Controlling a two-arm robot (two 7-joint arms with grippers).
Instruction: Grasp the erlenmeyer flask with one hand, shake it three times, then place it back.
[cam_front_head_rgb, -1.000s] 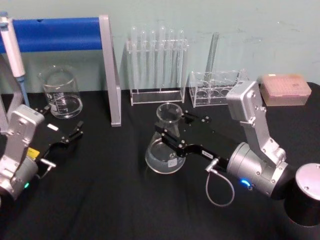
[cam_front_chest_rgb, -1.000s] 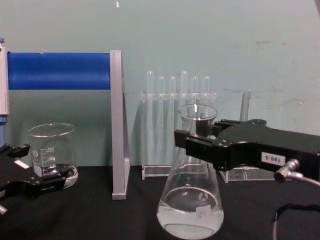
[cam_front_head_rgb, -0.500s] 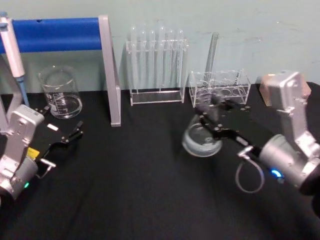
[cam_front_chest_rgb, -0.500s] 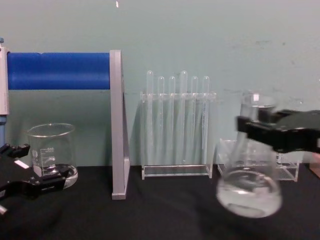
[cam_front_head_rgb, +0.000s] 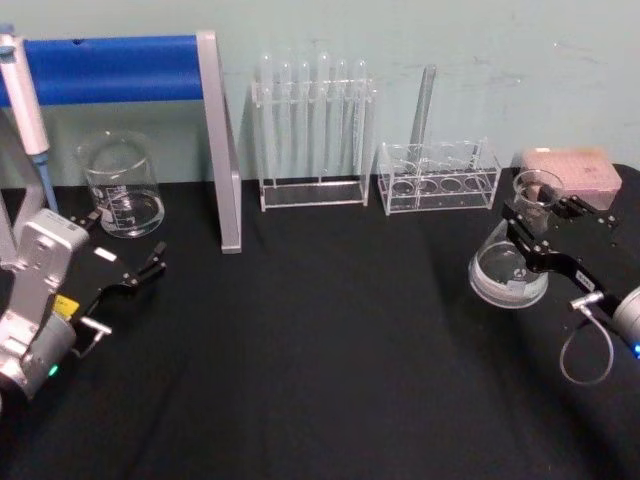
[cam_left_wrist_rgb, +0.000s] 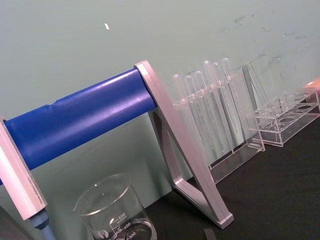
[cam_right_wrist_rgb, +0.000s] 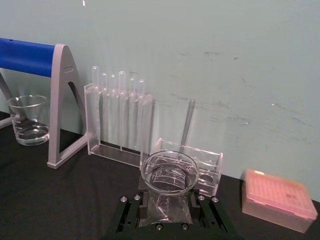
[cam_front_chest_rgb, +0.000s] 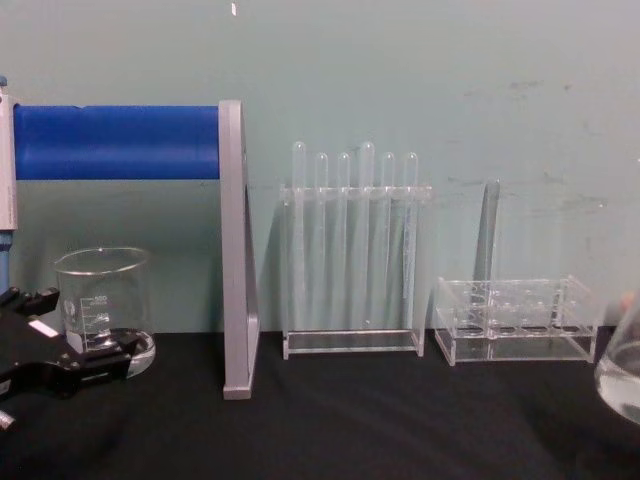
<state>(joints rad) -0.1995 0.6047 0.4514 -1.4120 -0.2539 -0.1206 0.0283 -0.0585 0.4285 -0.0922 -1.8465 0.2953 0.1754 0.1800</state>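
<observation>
Swung from the middle of the table out to its 3 o'clock side within the last second: the erlenmeyer flask (cam_front_head_rgb: 508, 268), carried by the right gripper (cam_front_head_rgb: 548, 210).

Head view: clamped at the neck by that gripper, with the body tilted and some clear liquid pooled in the base. Hangs at 4 o'clock of the low clear rack (cam_front_head_rgb: 438, 180) and at 7 o'clock of the pink box (cam_front_head_rgb: 565, 172). Parked at 8 o'clock on the black table (cam_front_head_rgb: 300, 350), the left gripper (cam_front_head_rgb: 125, 245), fingers spread and holding nothing, with the beaker (cam_front_head_rgb: 122, 185) at its 12 o'clock.

Left wrist view: looks past the beaker (cam_left_wrist_rgb: 115, 210) and the blue-barred stand (cam_left_wrist_rgb: 85, 112); no part in the work.

Right wrist view: closes both jaws on the neck just under the flared rim of the flask (cam_right_wrist_rgb: 170, 172), gripper (cam_right_wrist_rgb: 168, 207) firmly shut around it.

Chest view: catches just the curved flank of the flask (cam_front_chest_rgb: 622, 375) at the 3 o'clock edge, apparently lifted off the cloth; left gripper (cam_front_chest_rgb: 65, 335) at 8 o'clock.

Judged so: grasp done, shaking under way, count of swings impossible to tell. Left to do: any remaining shakes, then setting the flask back down at mid-table and letting go.
</observation>
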